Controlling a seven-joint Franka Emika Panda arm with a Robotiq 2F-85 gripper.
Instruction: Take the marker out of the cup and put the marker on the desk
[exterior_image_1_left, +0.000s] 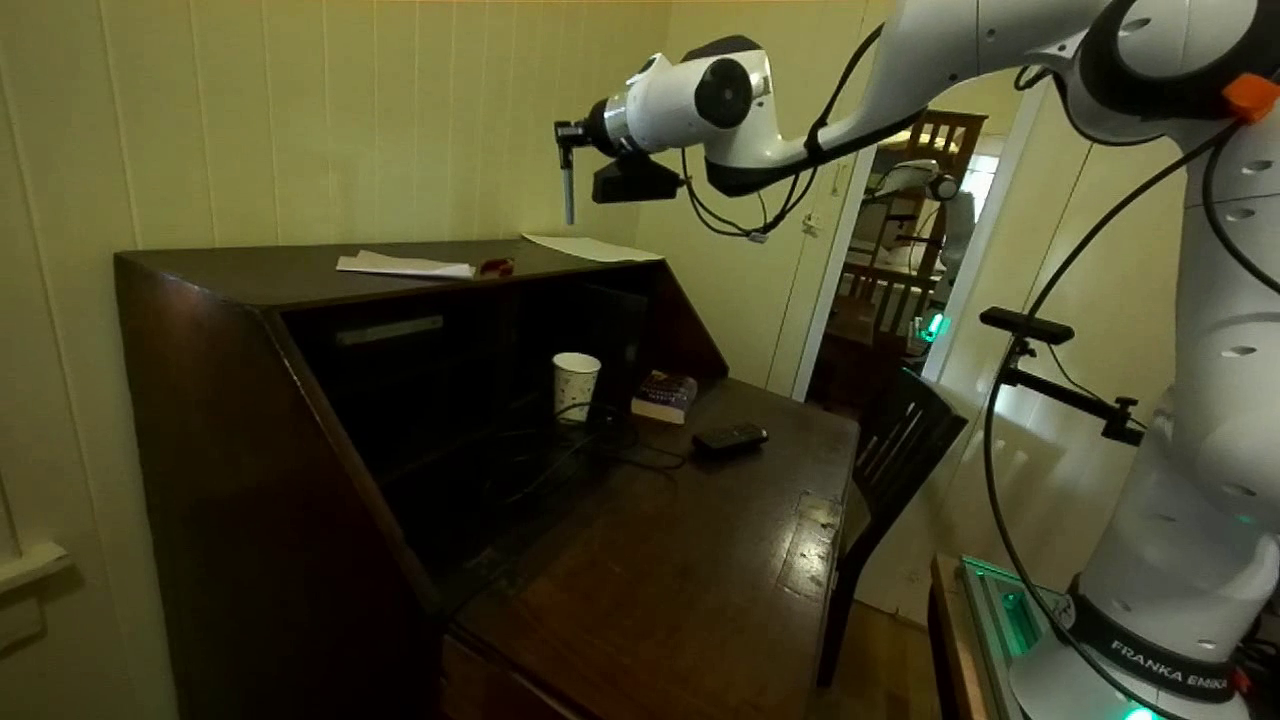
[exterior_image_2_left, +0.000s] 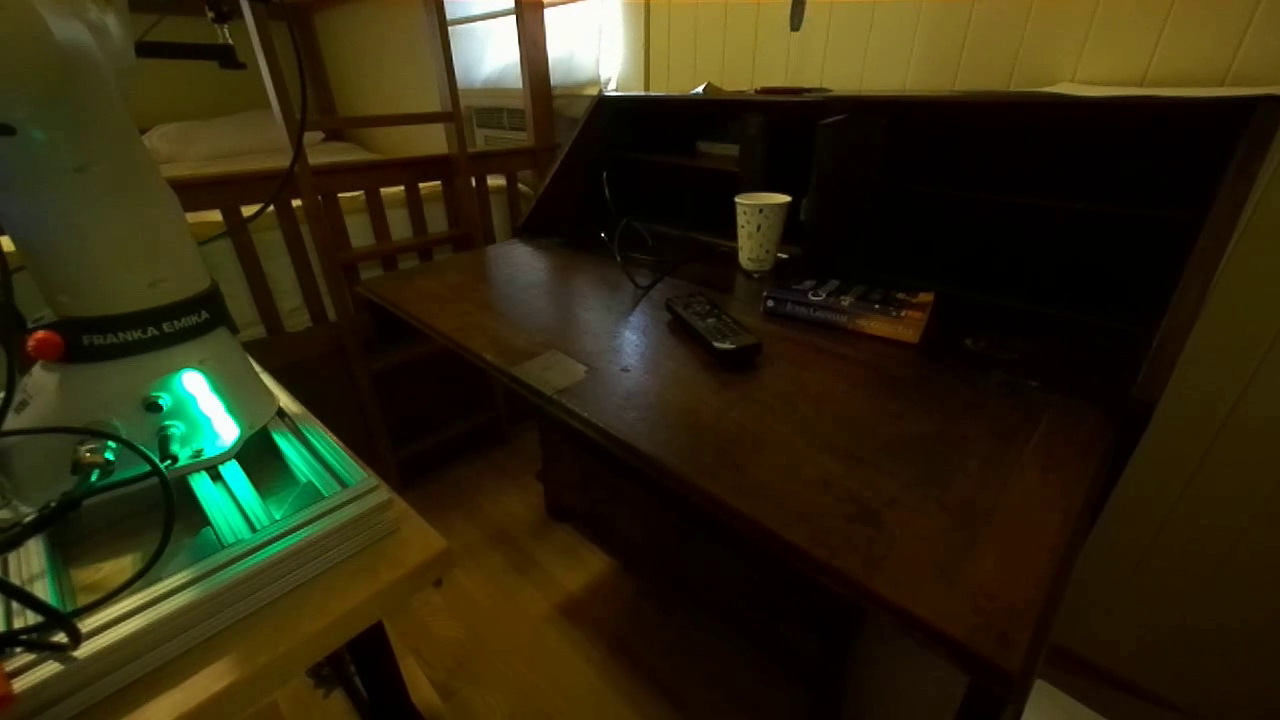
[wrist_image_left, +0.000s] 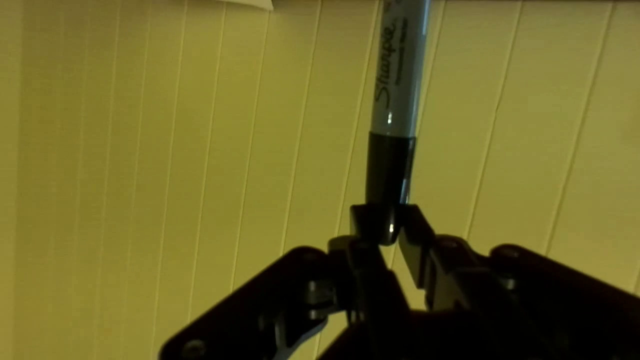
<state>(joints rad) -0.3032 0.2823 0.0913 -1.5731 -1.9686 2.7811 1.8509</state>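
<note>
My gripper (exterior_image_1_left: 563, 140) is shut on the marker (exterior_image_1_left: 569, 195), high above the top of the dark brown desk (exterior_image_1_left: 690, 570). In the wrist view the gripper (wrist_image_left: 385, 225) pinches the end of the marker's black cap, and the grey barrel of the marker (wrist_image_left: 400, 75) runs out of the top of the frame. The marker hangs nearly upright in an exterior view. The white speckled cup (exterior_image_1_left: 576, 378) stands upright on the desk, near the inner shelves. The cup (exterior_image_2_left: 762, 232) and the desk (exterior_image_2_left: 830, 440) show in both exterior views. The cup's inside is hidden.
A book (exterior_image_1_left: 664, 397) and a black remote (exterior_image_1_left: 730, 440) lie beside the cup. A black cable (exterior_image_1_left: 640, 455) loops on the writing surface near the cup. Papers (exterior_image_1_left: 405, 264) and a small red object (exterior_image_1_left: 496, 267) lie on the desk's top. A dark chair (exterior_image_1_left: 890, 470) stands beside the desk.
</note>
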